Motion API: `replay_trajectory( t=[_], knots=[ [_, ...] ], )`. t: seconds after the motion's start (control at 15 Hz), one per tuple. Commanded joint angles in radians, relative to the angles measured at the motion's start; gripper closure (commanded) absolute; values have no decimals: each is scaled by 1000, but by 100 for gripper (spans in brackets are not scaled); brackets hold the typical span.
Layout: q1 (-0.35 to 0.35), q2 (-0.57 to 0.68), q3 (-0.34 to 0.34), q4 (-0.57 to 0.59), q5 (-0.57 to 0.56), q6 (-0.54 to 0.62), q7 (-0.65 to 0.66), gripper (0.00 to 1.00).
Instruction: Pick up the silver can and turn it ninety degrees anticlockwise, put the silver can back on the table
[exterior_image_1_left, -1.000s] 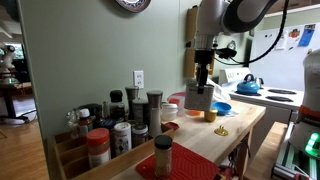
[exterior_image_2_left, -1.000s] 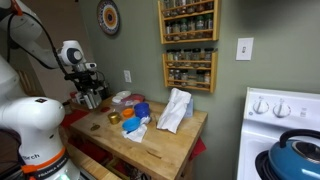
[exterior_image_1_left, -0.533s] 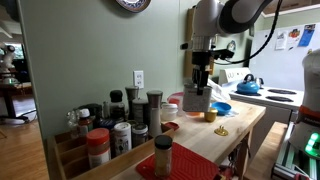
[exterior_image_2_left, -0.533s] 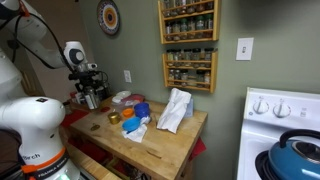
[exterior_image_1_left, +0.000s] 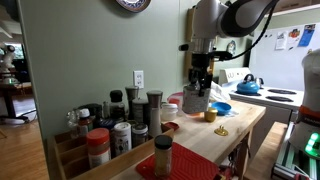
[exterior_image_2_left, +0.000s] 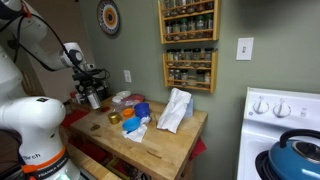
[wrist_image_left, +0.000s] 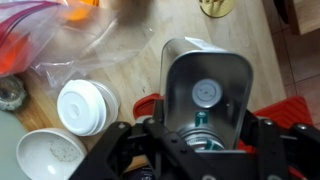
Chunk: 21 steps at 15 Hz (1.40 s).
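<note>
end effector (exterior_image_1_left: 198, 90) around silver can (wrist_image_left: 205, 85), fingertips obscured

wrist view: white lid (wrist_image_left: 87, 107) left of silver can (wrist_image_left: 205, 95) | plastic bag (wrist_image_left: 60, 45) behind lid, on table (wrist_image_left: 255, 45)

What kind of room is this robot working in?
Most likely a home kitchen: there's a white stove with a blue kettle on it, wall-mounted spice racks, and a cluster of spice jars on the wooden table.
</note>
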Motion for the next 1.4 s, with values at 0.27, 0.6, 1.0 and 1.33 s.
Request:
replay_trajectory(
  t=[0.27, 0.6, 1.0, 1.33],
  knots=[
    [24, 43, -26, -8, -23, 55, -367, 59],
    [-2, 59, -23, -29, -33, 121, -375, 59],
    [-19, 84, -19, -70, -102, 121, -372, 59],
    [-19, 104, -18, -109, -108, 167, -343, 59]
  ],
)
